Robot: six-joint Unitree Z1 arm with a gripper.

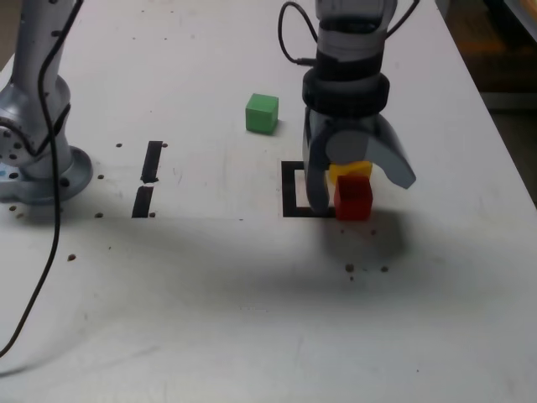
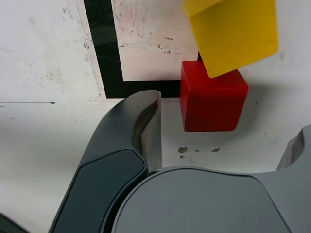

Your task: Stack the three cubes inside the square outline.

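Two cubes, yellow (image 2: 235, 39) resting partly over red (image 2: 213, 99), sit between the wide-spread gripper (image 1: 359, 195)'s jaws, seemingly needing regrasping and squaring up.

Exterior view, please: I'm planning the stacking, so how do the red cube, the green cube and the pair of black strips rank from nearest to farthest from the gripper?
1. Red cube: right by the gripper.
2. Green cube: off to the view's left.
3. Black strips: farther left.
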